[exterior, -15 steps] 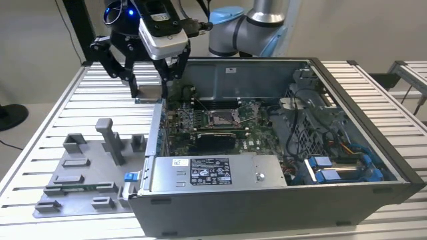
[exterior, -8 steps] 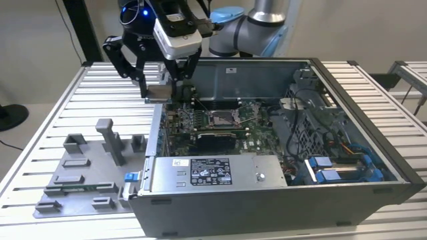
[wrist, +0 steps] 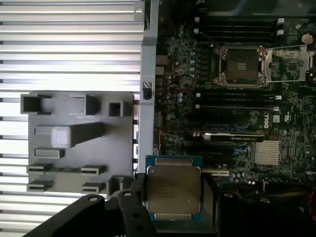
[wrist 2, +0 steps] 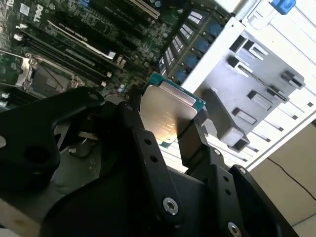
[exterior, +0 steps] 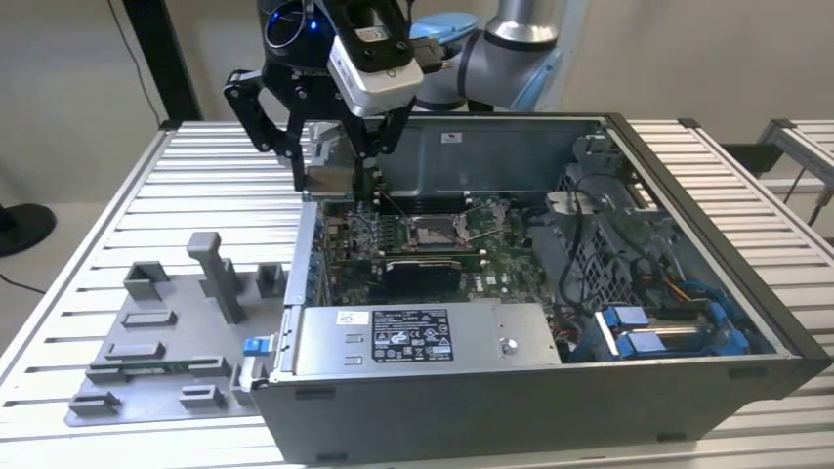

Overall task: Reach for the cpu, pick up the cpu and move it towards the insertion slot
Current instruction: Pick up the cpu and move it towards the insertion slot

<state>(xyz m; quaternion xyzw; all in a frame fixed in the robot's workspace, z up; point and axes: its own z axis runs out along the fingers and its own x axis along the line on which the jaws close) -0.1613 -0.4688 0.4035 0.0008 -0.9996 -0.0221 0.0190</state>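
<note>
The cpu [wrist: 173, 190], a thin square chip with a pale silver face and a green edge, sits clamped between the two black fingers [wrist: 137, 190] in both wrist views; it also appears as the cpu [wrist 2: 168, 111]. My gripper [exterior: 332, 184] is shut on it and hangs over the case's wall on the exterior view's left, at the edge of the motherboard. The insertion slot [exterior: 437, 232], a silver-framed socket with a dark centre, lies open on the green board further inside the case. The first wrist view places the slot [wrist: 242, 64] well away from the held chip.
The open computer case [exterior: 729, 283] holds a power supply [exterior: 404, 337] at the front and blue drive brackets [exterior: 665, 332] on the exterior view's right. A grey fixture plate [exterior: 170, 332] with upright blocks lies on the ribbed table [exterior: 104, 215] on the exterior view's left.
</note>
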